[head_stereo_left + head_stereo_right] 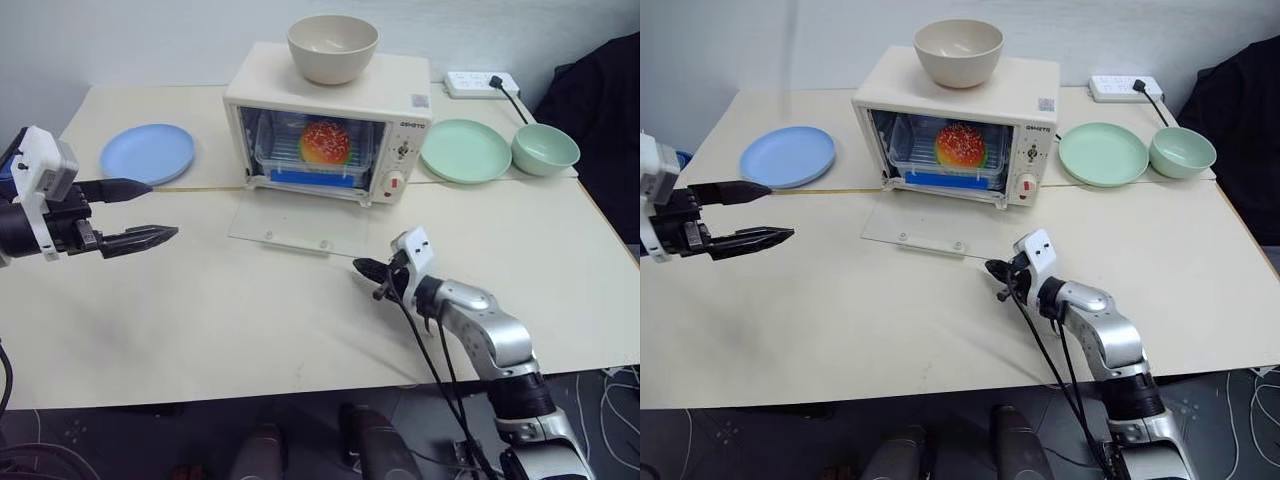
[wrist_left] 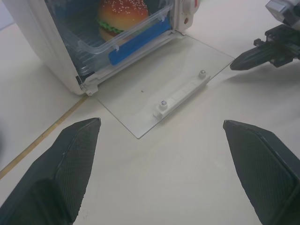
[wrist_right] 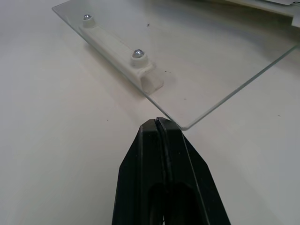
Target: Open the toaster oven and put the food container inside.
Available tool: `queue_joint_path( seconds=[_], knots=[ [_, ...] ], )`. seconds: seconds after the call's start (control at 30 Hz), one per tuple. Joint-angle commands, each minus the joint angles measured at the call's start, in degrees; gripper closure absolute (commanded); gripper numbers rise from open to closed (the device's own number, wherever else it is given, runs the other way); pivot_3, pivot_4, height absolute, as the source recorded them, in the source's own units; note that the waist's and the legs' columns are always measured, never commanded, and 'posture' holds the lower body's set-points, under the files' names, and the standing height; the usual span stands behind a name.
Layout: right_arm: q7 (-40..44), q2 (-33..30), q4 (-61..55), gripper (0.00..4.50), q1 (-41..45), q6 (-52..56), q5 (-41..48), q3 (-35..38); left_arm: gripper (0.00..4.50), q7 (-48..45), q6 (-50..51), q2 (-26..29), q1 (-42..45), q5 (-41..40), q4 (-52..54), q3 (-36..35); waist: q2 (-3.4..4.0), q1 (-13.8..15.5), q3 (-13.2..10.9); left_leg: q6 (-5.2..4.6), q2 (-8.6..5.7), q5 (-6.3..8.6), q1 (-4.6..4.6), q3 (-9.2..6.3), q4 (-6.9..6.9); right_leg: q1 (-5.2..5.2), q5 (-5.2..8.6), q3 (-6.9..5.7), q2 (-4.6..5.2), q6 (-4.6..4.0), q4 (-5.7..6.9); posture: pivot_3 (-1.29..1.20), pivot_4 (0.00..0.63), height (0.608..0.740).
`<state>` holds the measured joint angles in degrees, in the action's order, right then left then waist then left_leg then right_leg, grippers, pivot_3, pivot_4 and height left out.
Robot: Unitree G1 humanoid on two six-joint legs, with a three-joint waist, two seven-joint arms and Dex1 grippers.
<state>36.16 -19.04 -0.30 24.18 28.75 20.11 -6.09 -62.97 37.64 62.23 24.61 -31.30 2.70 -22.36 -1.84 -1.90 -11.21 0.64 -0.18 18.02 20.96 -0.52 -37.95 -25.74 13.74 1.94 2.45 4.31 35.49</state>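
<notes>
At the left edge of the frame the left gripper [image 1: 140,212] is held spread wide and empty, well apart from the oven [image 1: 328,122]. At upper centre the container [image 1: 312,150] is seen on the rack inside, the glass door [image 1: 292,222] lying flat. At lower right the right gripper [image 1: 368,270] is pinched closed on nothing, just beside the door's corner, seemingly placed to lift it.

You've got a cream table [image 1: 250,330] carrying everything. The toaster oven [image 1: 330,120] stands at its back middle, glass door [image 1: 290,225] dropped flat onto the tabletop in front of it. Left of the oven lies a blue plate [image 1: 147,153]. Right of the oven sits a green plate [image 1: 465,150], a green bowl [image 1: 544,148] just beyond it, and behind them a white power strip [image 1: 482,84].
</notes>
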Motion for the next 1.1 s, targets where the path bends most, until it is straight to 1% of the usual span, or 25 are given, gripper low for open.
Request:
queue_joint_path(
  seconds=[0.03,0.23,0.4,0.57,0.67,0.73,0.77,0.83,0.97,1.03,1.1],
  knots=[
    [0.4,0.7,-0.3,4.5,3.3,-1.8,0.1,1.4,0.04,0.9,-0.8,0.9,0.7,-0.7,1.8,-1.9,0.0,0.0,0.0,0.0,0.0,0.0,0.0,-0.01,0.0,0.0,0.0,0.0,0.0,0.0,-0.01,0.0,0.15,0.74],
    [1.0,-0.8,-0.9,4.5,9.1,0.5,3.1,5.6,0.04,2.2,-2.0,0.2,1.6,-0.2,1.2,-1.0,0.01,0.1,0.0,0.02,-0.04,-0.05,-0.07,-0.02,-0.12,0.0,-0.01,-0.01,0.04,-0.03,0.04,0.0,0.15,0.74],
    [1.9,-2.2,-2.4,4.5,10.9,0.3,3.1,6.5,0.04,2.7,-2.9,-0.1,2.7,0.0,0.1,-0.3,0.01,0.2,0.0,0.04,-0.02,-0.03,-0.02,-0.26,-0.08,0.03,0.04,-0.01,0.04,-0.12,0.03,0.0,0.15,0.74],
    [-2.8,-2.1,2.1,4.5,18.0,-2.2,1.5,10.3,0.04,3.1,-3.8,-0.3,4.6,0.1,-1.9,0.5,0.01,-0.2,0.0,0.05,-0.05,-0.04,0.22,-0.04,-0.09,-0.3,0.02,-0.03,0.03,-0.09,0.14,0.0,0.15,0.74],
    [0.4,-4.8,1.0,4.5,18.4,-0.4,3.1,11.1,0.04,3.1,-4.0,-0.4,4.7,0.1,-2.5,0.4,0.01,0.0,0.0,0.05,-0.05,-0.05,0.21,0.04,-0.09,-0.37,0.0,-0.04,0.03,-0.06,0.14,0.0,0.15,0.74],
    [4.7,-8.7,-1.3,4.5,17.4,3.2,6.4,12.5,0.04,2.8,-4.1,-0.1,4.3,0.0,-2.8,-0.1,0.01,0.1,0.0,0.04,-0.02,-0.04,0.25,-0.02,-0.04,-0.36,0.01,-0.03,0.02,-0.07,0.14,0.0,0.15,0.74],
    [6.4,-10.6,-2.5,4.32,16.8,4.9,7.9,13.2,0.01,2.6,-4.0,0.1,4.1,-0.2,-2.9,-0.4,0.01,0.3,0.0,0.04,-0.02,-0.04,0.31,-0.04,-0.03,-0.38,0.01,-0.03,0.02,-0.07,0.14,0.0,0.15,0.74],
    [12.3,-17.0,-6.2,3.91,14.5,9.7,12.7,15.9,0.0,2.1,-3.8,0.6,3.4,-0.3,-3.0,-1.0,0.03,0.4,0.0,0.01,-0.03,-0.02,0.4,-0.09,-0.02,-0.37,0.01,-0.03,0.06,-0.07,0.13,0.0,0.15,0.74],
    [16.8,-24.9,-8.9,2.68,12.4,15.5,18.5,20.0,0.0,0.4,-2.6,1.7,1.9,-1.5,-2.7,-2.8,0.03,0.3,0.0,-0.09,-0.06,0.04,0.47,-0.02,-0.03,-0.38,0.0,-0.07,0.08,-0.02,0.01,0.0,0.15,0.74],
    [17.8,-27.7,-9.6,2.04,11.8,17.9,20.8,21.9,0.0,-0.2,-2.1,2.1,1.0,-2.1,-2.2,-4.0,0.03,0.1,0.0,-0.1,-0.04,0.04,0.42,0.09,-0.03,-0.38,0.0,-0.06,0.05,-0.01,0.0,0.0,0.15,0.74],
    [17.9,-29.0,-10.0,1.3,11.6,19.4,22.3,22.8,0.0,-0.1,-2.2,2.1,0.7,-2.1,-2.0,-4.3,0.03,-0.1,0.0,-0.1,-0.01,0.04,0.3,0.19,-0.02,-0.38,0.0,-0.01,0.0,-0.01,-0.04,0.0,0.15,0.74]
  ],
)
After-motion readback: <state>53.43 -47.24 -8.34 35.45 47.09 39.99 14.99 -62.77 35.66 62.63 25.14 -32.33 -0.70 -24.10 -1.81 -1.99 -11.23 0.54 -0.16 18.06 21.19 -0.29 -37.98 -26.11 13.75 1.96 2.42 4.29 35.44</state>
